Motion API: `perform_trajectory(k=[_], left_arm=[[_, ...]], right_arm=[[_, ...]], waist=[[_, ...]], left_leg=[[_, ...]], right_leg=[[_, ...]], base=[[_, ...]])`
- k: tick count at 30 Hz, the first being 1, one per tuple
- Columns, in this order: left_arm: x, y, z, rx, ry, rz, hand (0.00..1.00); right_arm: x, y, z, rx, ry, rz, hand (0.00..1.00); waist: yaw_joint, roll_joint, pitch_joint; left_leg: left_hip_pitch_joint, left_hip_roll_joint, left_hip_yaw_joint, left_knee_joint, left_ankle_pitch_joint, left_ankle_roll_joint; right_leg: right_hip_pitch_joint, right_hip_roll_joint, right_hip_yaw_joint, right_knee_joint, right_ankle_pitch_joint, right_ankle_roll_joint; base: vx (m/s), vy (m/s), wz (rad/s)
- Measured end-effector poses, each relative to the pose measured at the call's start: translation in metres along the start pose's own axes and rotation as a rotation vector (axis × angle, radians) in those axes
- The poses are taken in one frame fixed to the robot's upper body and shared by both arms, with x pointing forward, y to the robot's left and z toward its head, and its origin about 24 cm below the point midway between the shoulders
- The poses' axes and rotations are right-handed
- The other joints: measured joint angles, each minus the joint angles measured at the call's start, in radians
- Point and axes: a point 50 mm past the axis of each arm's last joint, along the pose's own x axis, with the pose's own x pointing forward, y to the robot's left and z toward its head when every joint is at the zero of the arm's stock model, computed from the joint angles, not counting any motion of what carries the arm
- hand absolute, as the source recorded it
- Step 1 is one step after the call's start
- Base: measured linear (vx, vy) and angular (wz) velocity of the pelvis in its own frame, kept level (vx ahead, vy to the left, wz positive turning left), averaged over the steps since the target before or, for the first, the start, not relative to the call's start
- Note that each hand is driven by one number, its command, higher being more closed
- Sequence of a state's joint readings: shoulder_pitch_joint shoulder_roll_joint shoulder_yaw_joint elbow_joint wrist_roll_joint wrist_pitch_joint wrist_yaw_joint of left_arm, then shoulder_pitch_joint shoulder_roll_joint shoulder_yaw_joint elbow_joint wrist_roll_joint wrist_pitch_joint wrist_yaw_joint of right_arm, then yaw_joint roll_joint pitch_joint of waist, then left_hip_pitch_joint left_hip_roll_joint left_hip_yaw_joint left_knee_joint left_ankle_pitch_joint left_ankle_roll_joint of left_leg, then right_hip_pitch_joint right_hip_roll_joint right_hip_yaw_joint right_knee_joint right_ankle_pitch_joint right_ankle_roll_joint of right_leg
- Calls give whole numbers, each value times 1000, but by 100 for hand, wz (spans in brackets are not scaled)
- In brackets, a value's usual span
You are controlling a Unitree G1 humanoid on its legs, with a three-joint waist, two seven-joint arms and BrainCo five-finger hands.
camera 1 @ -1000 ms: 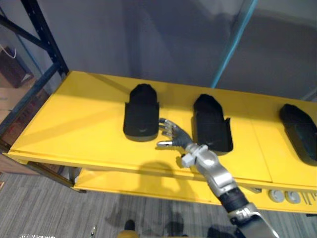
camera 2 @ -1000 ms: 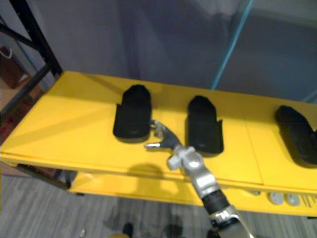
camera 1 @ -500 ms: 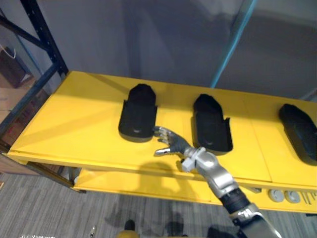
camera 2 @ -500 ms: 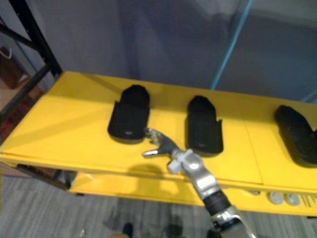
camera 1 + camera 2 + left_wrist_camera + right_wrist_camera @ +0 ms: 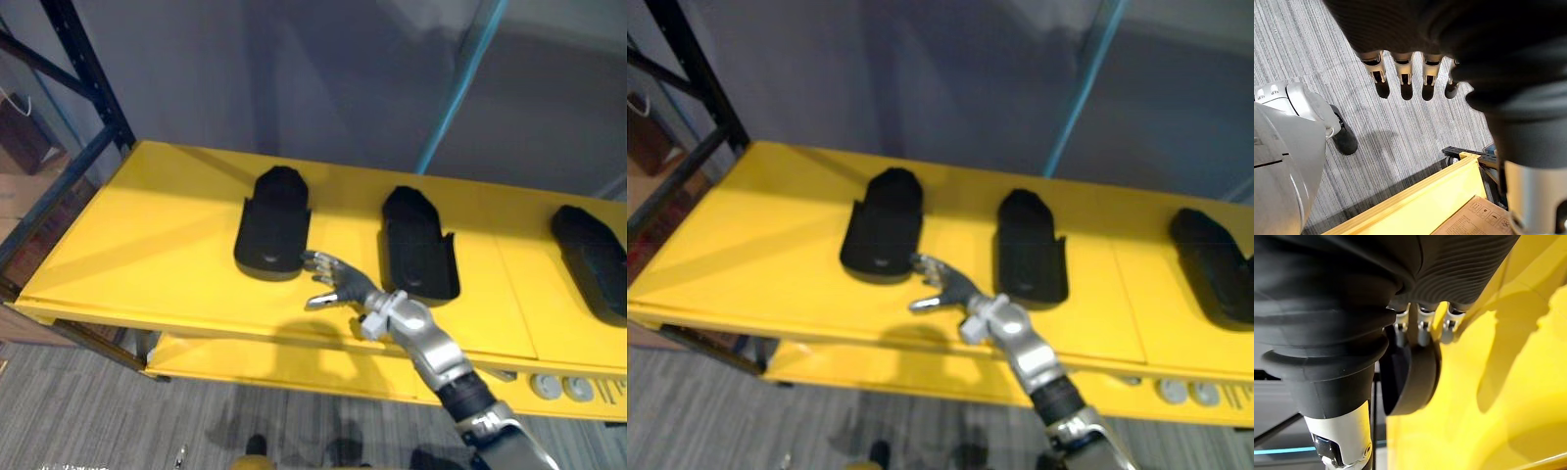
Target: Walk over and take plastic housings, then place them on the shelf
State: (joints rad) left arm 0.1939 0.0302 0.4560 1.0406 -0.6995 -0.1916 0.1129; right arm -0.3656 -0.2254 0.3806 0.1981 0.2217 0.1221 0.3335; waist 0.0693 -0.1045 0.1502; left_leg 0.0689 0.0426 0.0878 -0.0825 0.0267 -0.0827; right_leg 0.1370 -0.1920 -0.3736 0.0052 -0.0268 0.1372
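Three black plastic housings lie on the yellow shelf (image 5: 147,225): a left one (image 5: 272,230), a middle one (image 5: 416,245) and a right one (image 5: 591,257) at the view's edge. My right hand (image 5: 338,281) is held open above the shelf between the left and middle housings, its fingertips against the left housing's near right corner. The right wrist view has that housing's rounded end (image 5: 1413,377) just past the fingers (image 5: 1422,325), which hold nothing. My left hand (image 5: 1405,73) hangs open over the grey floor with straight fingers.
A black rack upright (image 5: 83,88) stands at the shelf's left end, with cardboard boxes (image 5: 29,186) beyond it. A teal pole (image 5: 456,88) rises behind the shelf. A lower yellow shelf carries round silver parts (image 5: 563,389) at the right.
Over the last second the left housing slid a little to the left, and my right hand moved nearer and left along its corner. In the last half second nothing moved.
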Motion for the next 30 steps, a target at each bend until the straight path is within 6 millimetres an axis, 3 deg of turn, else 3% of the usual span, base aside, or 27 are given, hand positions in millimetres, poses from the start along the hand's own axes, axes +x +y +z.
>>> perform_trajectory(k=[5, 8, 12, 15, 18, 21, 24, 26, 29, 30], left_arm=[[0, 0, -2, 2, 18, 1, 0], [0, 1, -2, 2, 20, 4, 0], [0, 3, -3, 4, 21, 9, 0], [0, 4, -2, 4, 21, 9, 0], [0, 3, -1, 6, 22, 5, 0], [0, 6, -4, 15, 41, 13, 0], [-1, 9, -7, 24, 60, 23, 0], [-2, 15, -10, 31, 79, 40, 0], [-2, 18, -13, 34, 91, 51, 0], [-2, 19, -13, 35, 92, 52, 0]], right_arm=[[-1, -8, 6, -16, -44, -122, 0], [-11, -26, 31, -67, -155, -253, 0], [-50, -71, 102, -214, -449, -493, 0], [-76, -82, 154, -343, -660, -602, 0], [-105, -96, 188, -433, -789, -726, 0], [-138, -115, 204, -473, -861, -924, 0], [-170, -134, 211, -463, -905, -1140, 0], [-190, -149, 203, -419, -900, -1290, 0], [-228, -172, 158, -338, -748, -1552, 0], [-239, -178, 132, -289, -657, -1631, 0]], waist=[[-1, 0, 0], [1, 0, -9], [-15, -4, -32], [-29, -6, -59], [-44, -5, -79], [-53, -2, -102], [-77, 5, -112], [-88, 8, -126], [-100, 9, -142], [-112, 9, -142]], left_leg=[[0, 0, 1, 0, 0, 0], [-5, 4, 8, 0, 0, 0], [-3, 8, 12, 0, 0, 0], [-3, 15, 33, 0, 0, 0], [-3, 21, 39, -4, 1, -1], [-2, 29, 61, -5, 2, -4], [0, 34, 73, -5, 5, -8], [1, 42, 93, -6, 5, -11], [4, 55, 124, -6, 6, -16], [8, 56, 138, -5, 6, -18]], right_leg=[[-1, 0, 2, 0, 1, 0], [-14, 3, 20, 0, 7, -4], [-16, 5, 25, 0, 14, -10], [-30, 8, 49, -1, 17, -10], [-33, 13, 58, -3, 22, -12], [-49, 20, 82, -1, 23, -13], [-58, 30, 99, -1, 26, -17], [-68, 39, 122, -2, 30, -22], [-86, 53, 151, -3, 37, -28], [-86, 56, 158, -5, 40, -30]], base=[[0, 0, 0], [-3, 5, -10], [-6, 5, -5], [-27, -1, -18], [-45, -10, -11], [-43, -21, -18], [-34, -28, -19], [-22, -41, -30], [-21, -41, -30], [-24, -10, -30]])
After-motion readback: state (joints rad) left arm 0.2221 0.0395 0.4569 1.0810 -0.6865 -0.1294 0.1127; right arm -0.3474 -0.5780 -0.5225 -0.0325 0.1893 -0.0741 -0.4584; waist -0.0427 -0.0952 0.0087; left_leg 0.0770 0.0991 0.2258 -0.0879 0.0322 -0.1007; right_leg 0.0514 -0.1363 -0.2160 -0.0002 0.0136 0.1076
